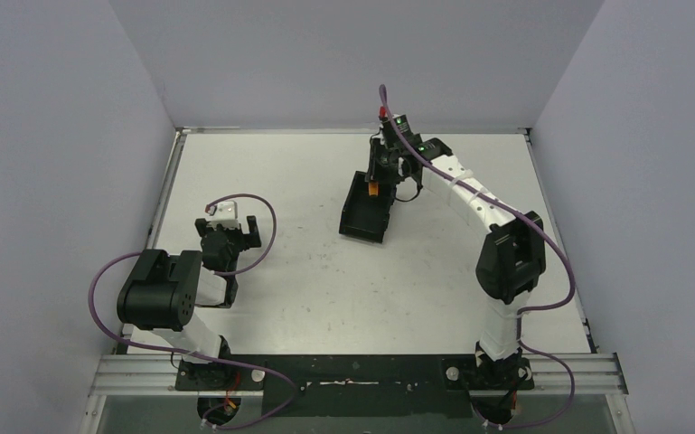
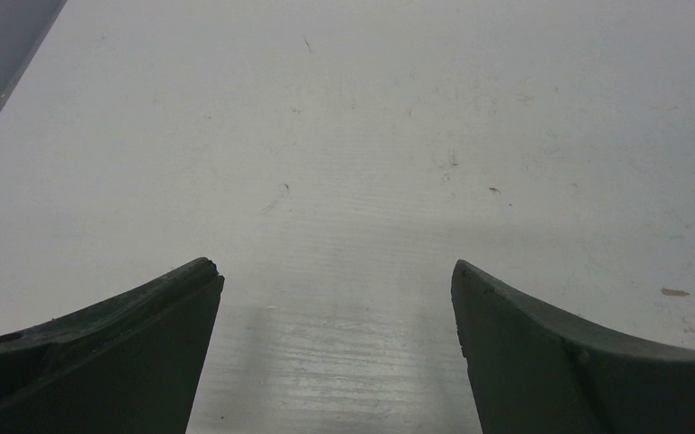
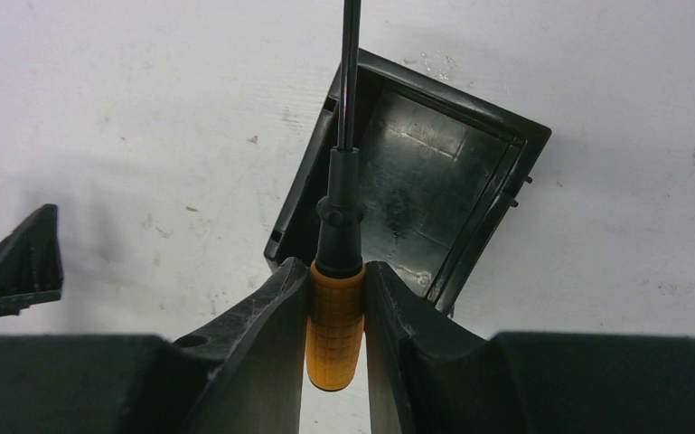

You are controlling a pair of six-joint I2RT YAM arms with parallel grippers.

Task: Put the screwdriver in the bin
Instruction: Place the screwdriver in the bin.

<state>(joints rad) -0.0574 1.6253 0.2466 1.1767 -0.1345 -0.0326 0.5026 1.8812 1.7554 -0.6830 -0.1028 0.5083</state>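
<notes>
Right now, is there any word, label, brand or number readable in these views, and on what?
No readable text in any view.
The bin: faint marks on its floor, not legible as text.
The screwdriver: grid texture on the orange handle, no lettering.
The right gripper and left gripper: no labels visible.

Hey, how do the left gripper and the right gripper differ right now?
The right gripper grips the screwdriver by its orange handle; the left gripper is open, holding nothing. The right gripper reaches out over the bin; the left gripper sits near its base, above the table. Both have dark fingers.
</notes>
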